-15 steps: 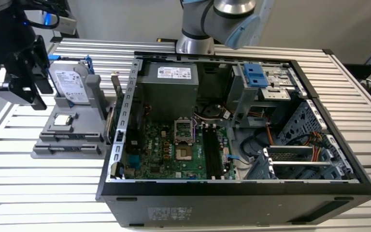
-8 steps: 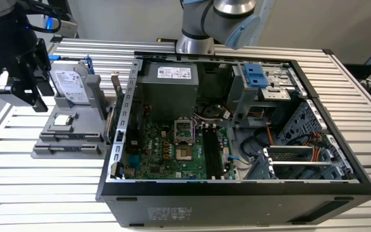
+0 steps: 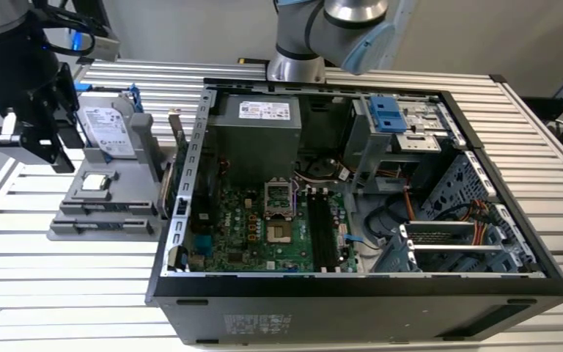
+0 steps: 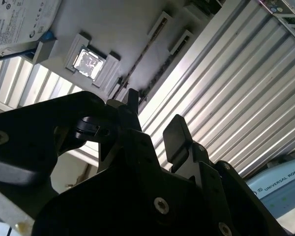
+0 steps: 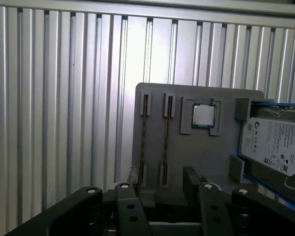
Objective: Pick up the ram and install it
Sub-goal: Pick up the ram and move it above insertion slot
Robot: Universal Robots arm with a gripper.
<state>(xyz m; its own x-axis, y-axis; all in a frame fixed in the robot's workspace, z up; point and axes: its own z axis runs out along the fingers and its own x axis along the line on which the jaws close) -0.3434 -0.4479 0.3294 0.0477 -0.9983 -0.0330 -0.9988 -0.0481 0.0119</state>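
Exterior view is showing a slatted metal table point(image 3: 27, 293) carrying an open computer case point(image 3: 360, 301), which is lying on its side with the green motherboard point(image 3: 252, 227) facing up. A white sticker with dark print is showing on the grey power supply point(image 3: 257, 136) inside the case. Another printed label is sitting on the case's dark outer wall.

At the exterior view's left, a grey holder point(image 3: 105, 220) is resting on the table just beside the case. The black gripper point(image 3: 39, 150) is hanging above the holder's outer edge. In both wrist views its fingers point(image 5: 191, 179) are standing apart with nothing between them, so it is open and gripping nothing.

The hard drive point(image 3: 100, 125) is lying in the holder between blue brackets. It is wearing a white label crowded with small dark print and symbols.

The ram point(image 5: 165, 132) is standing on edge in a narrow slot of the holder. In the first wrist view it is appearing as a long, thin, dark strip, its flat faces turned away. A second strip point(image 5: 144, 130) like it is occupying the neighbouring slot just beside it. A small square silver processor point(image 5: 204, 115) is sitting in a recess between the slots and the hard drive.
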